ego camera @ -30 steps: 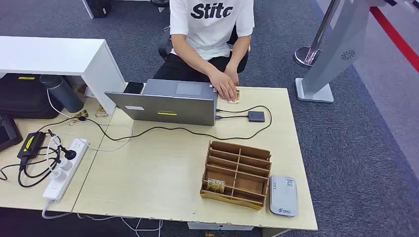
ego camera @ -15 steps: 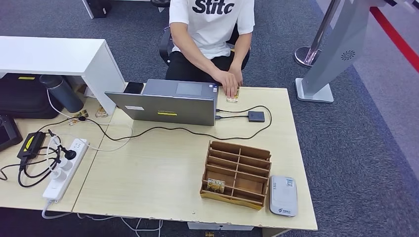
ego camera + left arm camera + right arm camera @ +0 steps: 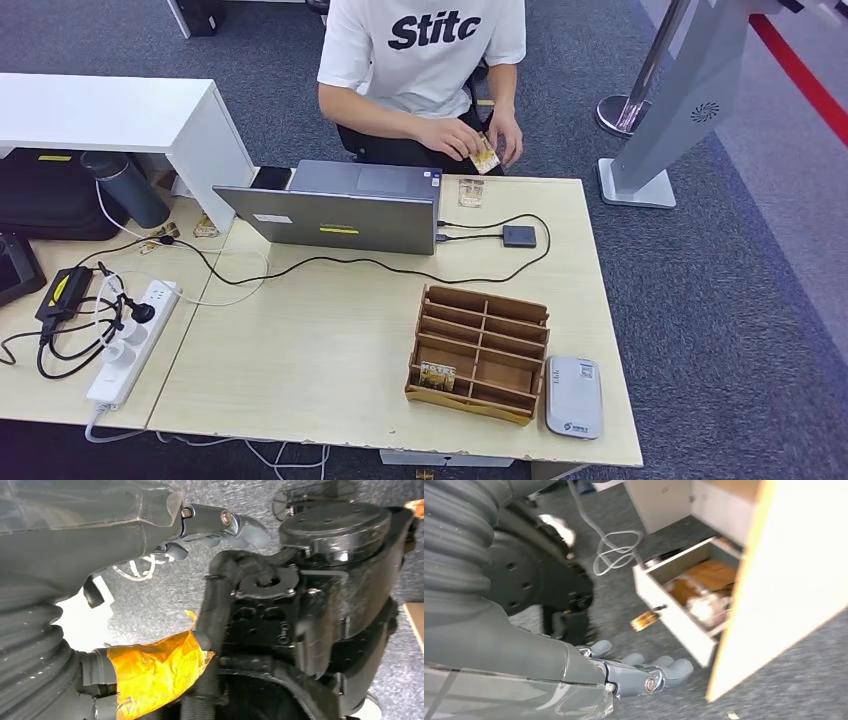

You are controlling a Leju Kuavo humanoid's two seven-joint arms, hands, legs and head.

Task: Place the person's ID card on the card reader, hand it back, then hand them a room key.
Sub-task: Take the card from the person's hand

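Lying at the upper middle of the head view, the ID card point(image 3: 471, 192) rests on the desk point(image 3: 330, 350) beside the laptop point(image 3: 340, 205), while the person's hands point(image 3: 470, 140) hold another card point(image 3: 486, 153) above it. The card reader point(image 3: 574, 396) sits lower right, beside the wooden organizer point(image 3: 480, 354). Both robot hands hang below the desk, well apart from the cards: the right hand point(image 3: 639, 672) has fingers apart, empty; the left hand point(image 3: 220, 525) cannot be judged.
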